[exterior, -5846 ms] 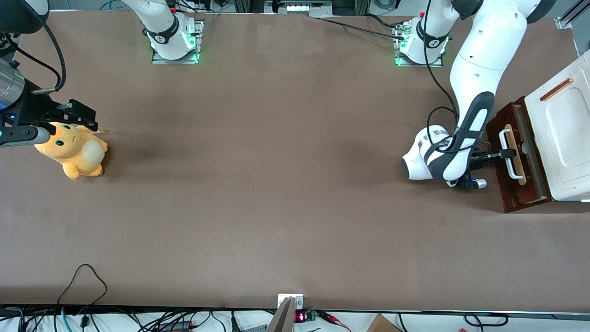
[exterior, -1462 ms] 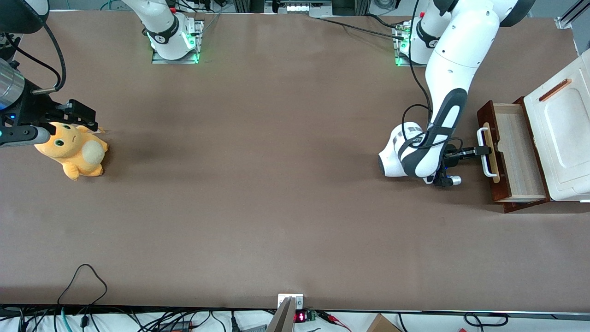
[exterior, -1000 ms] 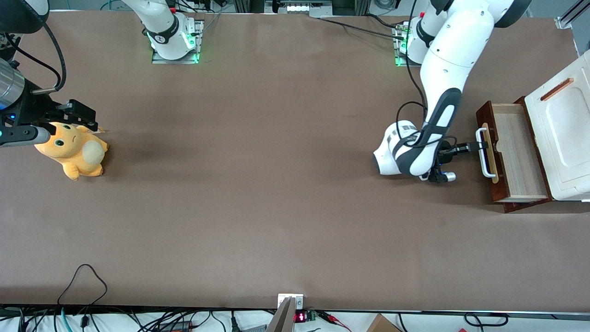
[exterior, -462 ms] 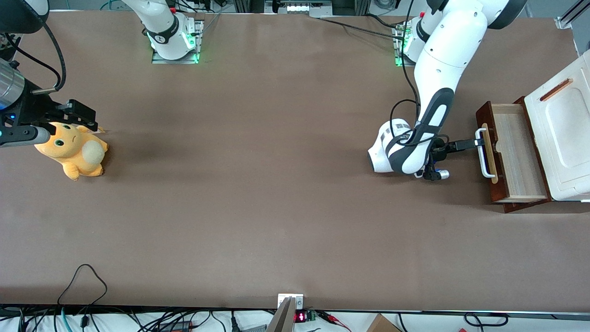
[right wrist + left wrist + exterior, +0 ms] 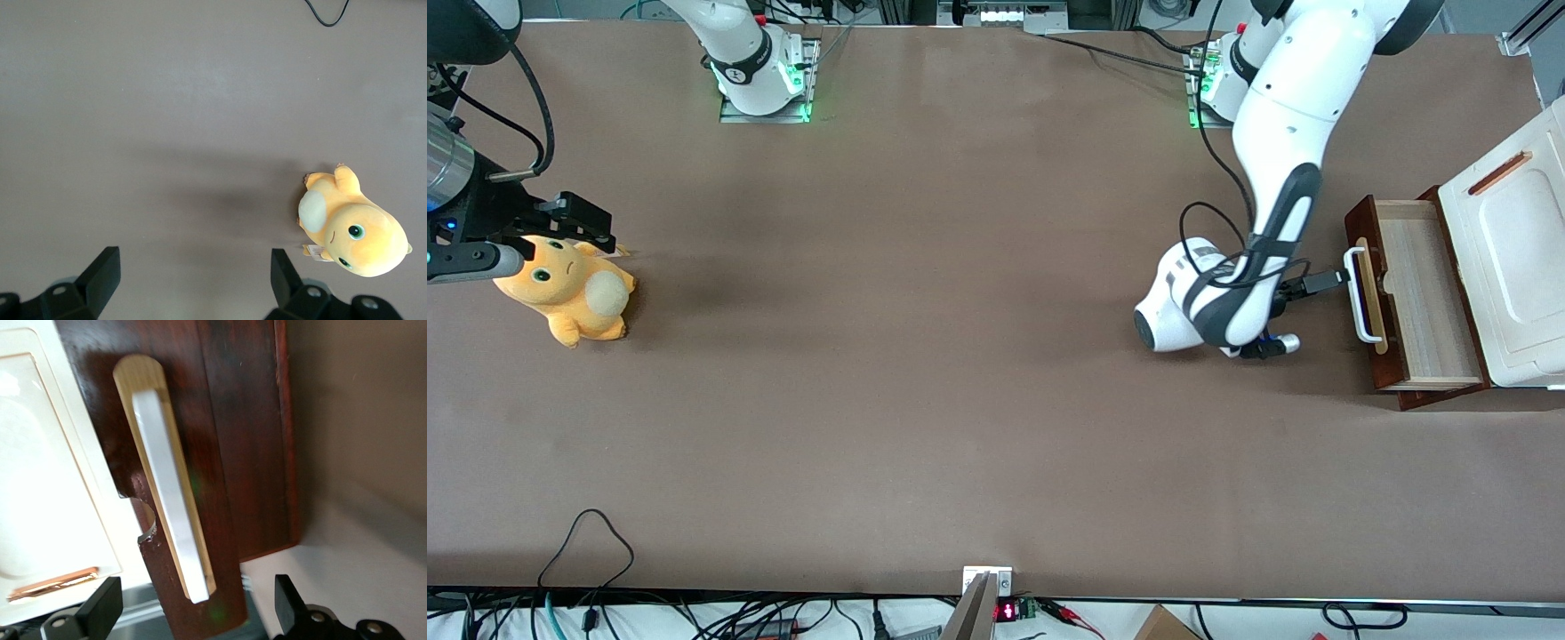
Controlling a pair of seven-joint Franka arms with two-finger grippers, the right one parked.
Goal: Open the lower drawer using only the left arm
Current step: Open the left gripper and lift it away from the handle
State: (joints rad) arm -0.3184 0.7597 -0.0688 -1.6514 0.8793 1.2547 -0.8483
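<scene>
While the lower drawer point(image 5: 1414, 298) sits pulled out, the left arm's gripper point(image 5: 1336, 282) hangs spread wide just off its white handle point(image 5: 1359, 296), gripping nothing.

Front view: high, looking steeply down on the whole brown worktop point(image 5: 925, 373), far off, both arm bases at its farther edge.

Left wrist view: on the left arm point(image 5: 1280, 160), very near, facing the lower drawer point(image 5: 233, 440) front and white handle point(image 5: 170, 500); the hand point(image 5: 193, 617) has its two fingers spread apart at the frame edge. Shares the drawer with the front view.

Right wrist view: looks straight down at the worktop, near; shares the plush toy point(image 5: 350, 227) with the front view.
</scene>
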